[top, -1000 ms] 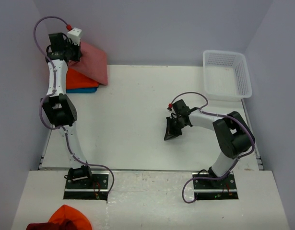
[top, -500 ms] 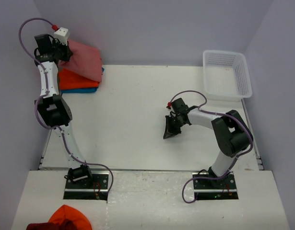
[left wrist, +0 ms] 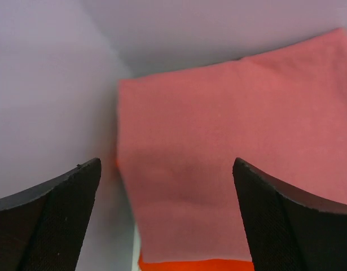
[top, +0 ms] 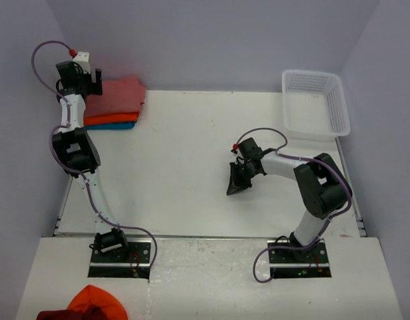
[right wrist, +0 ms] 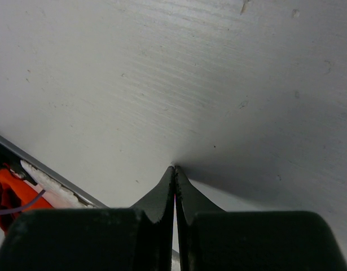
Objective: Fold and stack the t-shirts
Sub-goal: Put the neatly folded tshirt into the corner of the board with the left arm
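L hand [left wrist: 166, 166] spread wide, empty, over salmon tee [left wrist: 218, 147], soft, light, floppy, so prob. best pinched at a folded edge; R hand [right wrist: 174, 169] clenched, nothing held.

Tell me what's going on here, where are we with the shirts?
The left gripper stands open over a folded salmon-red cloth t-shirt, holding nothing. That shirt lies on top of a folded bright orange t-shirt and a teal-blue one, stacked at the far left corner of the white table. The right gripper is shut and empty, tips down at the tabletop. A white plastic lattice basket sits far right.
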Controlling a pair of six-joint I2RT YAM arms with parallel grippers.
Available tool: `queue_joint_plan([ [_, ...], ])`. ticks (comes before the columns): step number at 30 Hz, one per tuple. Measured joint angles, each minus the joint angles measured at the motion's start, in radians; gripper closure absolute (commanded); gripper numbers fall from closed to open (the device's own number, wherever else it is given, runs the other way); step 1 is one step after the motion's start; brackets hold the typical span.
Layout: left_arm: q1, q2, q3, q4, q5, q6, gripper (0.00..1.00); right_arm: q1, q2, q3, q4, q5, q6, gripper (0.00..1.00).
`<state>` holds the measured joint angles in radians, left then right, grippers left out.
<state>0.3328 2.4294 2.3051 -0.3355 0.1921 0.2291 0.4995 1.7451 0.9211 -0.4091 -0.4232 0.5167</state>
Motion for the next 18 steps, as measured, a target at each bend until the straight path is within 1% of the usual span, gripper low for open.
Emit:
queue_joint_plan([
  [3,0.0,-0.076,-0.19,0.15,-0.135,-0.033,0.0,0.006,0.0,-0.006,0.011,-0.018,0.003,1.0],
  [5,-0.009,-0.125,-0.278,0.224,-0.222,-0.043,0.0,0.02,0.0,-0.006,0.014,-0.019,0.004,1.0],
  [7,-0.032,-0.152,-0.293,0.27,-0.285,-0.043,0.0,0.035,0.0,-0.006,0.014,-0.018,0.004,1.0],
  [10,-0.101,-0.199,-0.274,0.316,-0.346,-0.013,0.0,0.046,0.0,-0.006,0.014,-0.018,0.004,1.0],
  [11,-0.13,-0.212,-0.257,0.322,-0.354,-0.002,0.08,0.046,0.0,-0.006,0.014,-0.018,0.005,1.0],
  [12,-0.165,-0.225,-0.237,0.328,-0.356,0.0,0.12,0.045,0.0,-0.006,0.014,-0.018,0.006,1.0],
  [13,-0.194,-0.238,-0.222,0.336,-0.351,0.0,0.21,0.045,0.0,-0.006,0.014,-0.018,0.007,1.0],
  [14,-0.226,-0.252,-0.211,0.346,-0.341,-0.01,0.41,0.045,-0.001,-0.006,0.014,-0.018,0.008,1.0],
  [15,-0.25,-0.263,-0.202,0.351,-0.328,-0.025,0.75,0.046,-0.003,-0.006,0.014,-0.017,0.008,1.0],
  [16,-0.268,-0.271,-0.195,0.357,-0.313,-0.043,0.96,0.046,-0.007,-0.007,0.014,-0.016,0.008,1.0],
  [17,-0.277,-0.275,-0.185,0.36,-0.299,-0.062,1.0,0.046,-0.013,-0.008,0.014,-0.015,0.009,1.0],
  [18,-0.279,-0.276,-0.176,0.362,-0.287,-0.087,1.0,0.046,-0.021,-0.01,0.014,-0.014,0.009,1.0],
])
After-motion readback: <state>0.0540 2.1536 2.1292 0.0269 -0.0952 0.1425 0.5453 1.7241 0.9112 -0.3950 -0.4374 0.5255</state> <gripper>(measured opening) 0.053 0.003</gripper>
